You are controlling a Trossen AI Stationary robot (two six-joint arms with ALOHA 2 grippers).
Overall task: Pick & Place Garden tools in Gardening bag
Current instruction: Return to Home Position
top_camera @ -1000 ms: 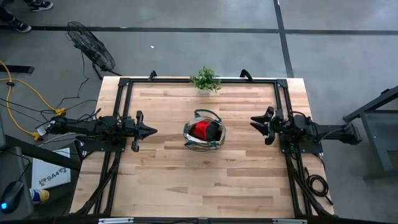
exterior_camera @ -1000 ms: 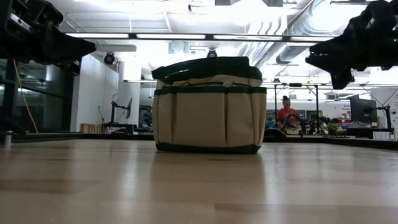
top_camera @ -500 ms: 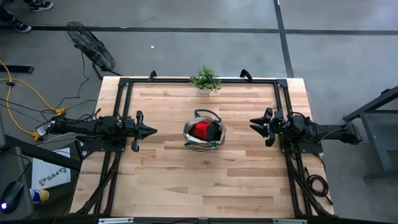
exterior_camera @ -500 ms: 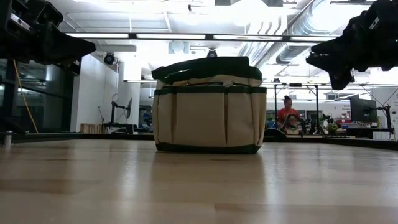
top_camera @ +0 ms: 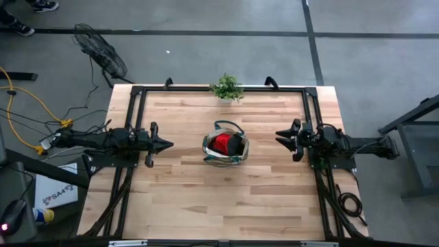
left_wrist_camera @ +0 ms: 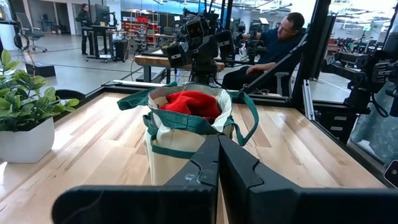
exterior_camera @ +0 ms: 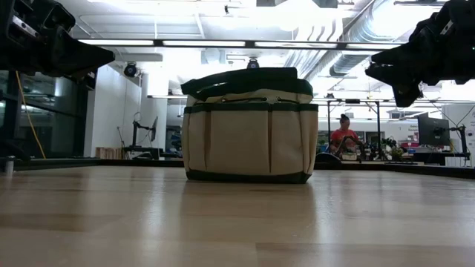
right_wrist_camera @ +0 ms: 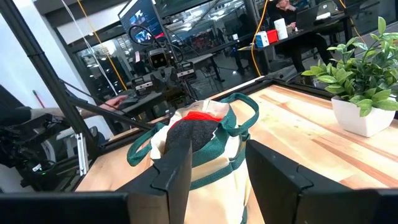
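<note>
The khaki gardening bag [top_camera: 224, 146] with dark green trim stands upright on its flat base at the table's middle; it also shows in the low view [exterior_camera: 249, 126]. Red and black glove fabric [top_camera: 223, 143] fills its open top [right_wrist_camera: 194, 127]. No other garden tools show on the table. My left gripper [top_camera: 169, 144] hovers shut and empty to the bag's left, its fingers [left_wrist_camera: 219, 163] pressed together. My right gripper [top_camera: 278, 134] hovers open and empty to the bag's right, its fingers [right_wrist_camera: 180, 163] spread, pointing at the bag.
A small green potted plant [top_camera: 227, 87] in a white pot stands at the table's far edge, behind the bag. A black metal frame [top_camera: 134, 103] runs along the table's left, far and right sides. People sit at desks in the room beyond.
</note>
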